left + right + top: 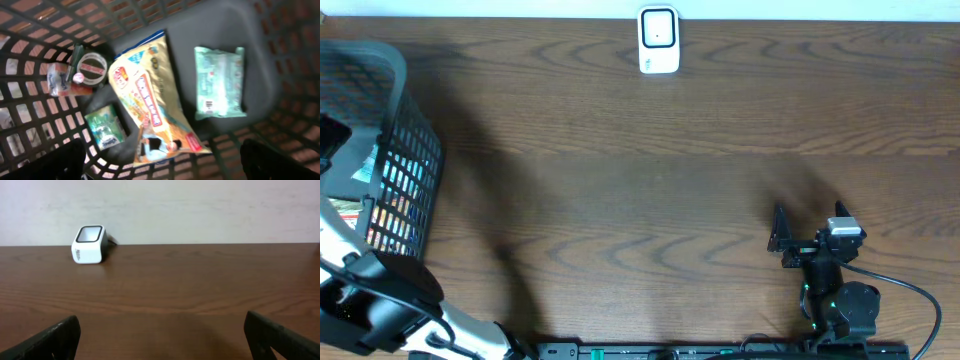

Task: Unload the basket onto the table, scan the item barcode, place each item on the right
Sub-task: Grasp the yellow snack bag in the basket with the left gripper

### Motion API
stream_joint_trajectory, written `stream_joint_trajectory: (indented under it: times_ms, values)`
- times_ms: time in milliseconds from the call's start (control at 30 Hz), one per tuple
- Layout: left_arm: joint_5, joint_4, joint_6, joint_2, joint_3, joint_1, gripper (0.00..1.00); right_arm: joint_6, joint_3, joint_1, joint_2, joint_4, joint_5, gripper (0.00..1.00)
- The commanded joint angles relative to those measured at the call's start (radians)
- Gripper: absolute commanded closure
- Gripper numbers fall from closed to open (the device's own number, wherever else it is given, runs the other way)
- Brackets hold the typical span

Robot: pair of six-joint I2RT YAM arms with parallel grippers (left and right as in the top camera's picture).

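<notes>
Our left tool [175, 162] hangs spread over the basket [300, 40], where the yellow snack bag [150, 100] lies flat. We should drop centred and pinch one edge cleanly. Our right tool [162, 342] sits spread and empty over the counter [200, 290].

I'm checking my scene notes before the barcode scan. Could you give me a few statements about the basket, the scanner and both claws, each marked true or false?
1. The white scanner stands at the far edge of the table. True.
2. The right claw holds a yellow bag. False: it is open and empty, over bare wood.
3. The yellow snack bag lies inside the basket. True.
4. The basket sits beside the right arm. False: it is at the table's left end, under the left arm.
5. The left claw grips the mint-green pack. False: it is open above the basket's contents, holding nothing.
</notes>
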Motion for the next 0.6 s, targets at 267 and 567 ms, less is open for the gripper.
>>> stream_joint_trajectory:
  times_ms: [267, 567]
  values:
    - [0.064, -0.036, -0.002, 0.195, -0.004, 0.050, 0.02, -0.012, -0.002, 0.010, 0.000, -0.005, 0.005, 0.01]
    - [0.123, -0.081, -0.006, 0.329, -0.004, 0.050, 0.02, -0.012, -0.002, 0.010, 0.000, -0.005, 0.005, 0.01]
